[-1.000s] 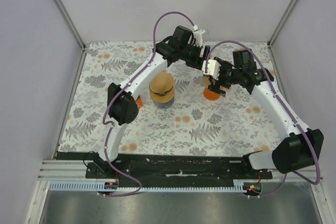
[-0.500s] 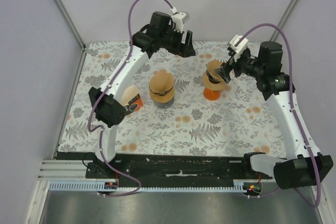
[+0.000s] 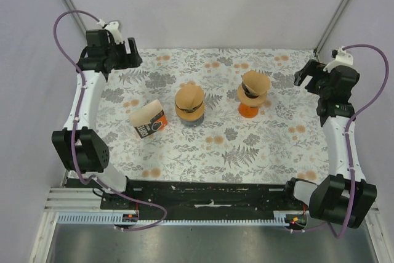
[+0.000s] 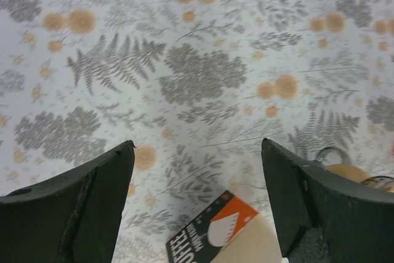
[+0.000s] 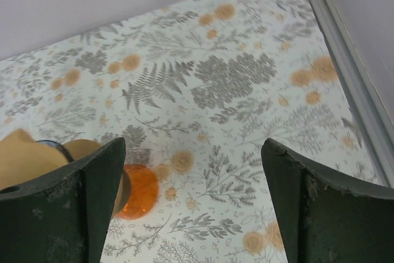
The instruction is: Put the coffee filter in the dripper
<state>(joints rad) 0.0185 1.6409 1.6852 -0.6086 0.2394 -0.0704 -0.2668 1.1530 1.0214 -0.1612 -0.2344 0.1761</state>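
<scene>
A brown coffee filter (image 3: 255, 84) sits in the dripper with the orange base (image 3: 249, 111); the right wrist view shows its base (image 5: 136, 190) and filter edge (image 5: 24, 155) beside my left finger. A second brown filter (image 3: 189, 98) rests in a dark dripper (image 3: 190, 117) at the centre. My left gripper (image 3: 127, 54) hangs open at the far left corner, my right gripper (image 3: 306, 73) open at the far right. Both hold nothing: left gripper (image 4: 197, 146), right gripper (image 5: 192, 145).
An orange, black and beige filter pack (image 3: 148, 122) lies left of the centre dripper; the left wrist view shows the pack (image 4: 215, 232) between my fingers, far below. A metal frame rail (image 5: 345, 60) borders the floral mat (image 3: 234, 146) on the right.
Both arms have drawn back from the orange-based dripper, the left to the far left corner, the right to the far right. The left gripper has opened a little wider, leaving the filter in that dripper.
</scene>
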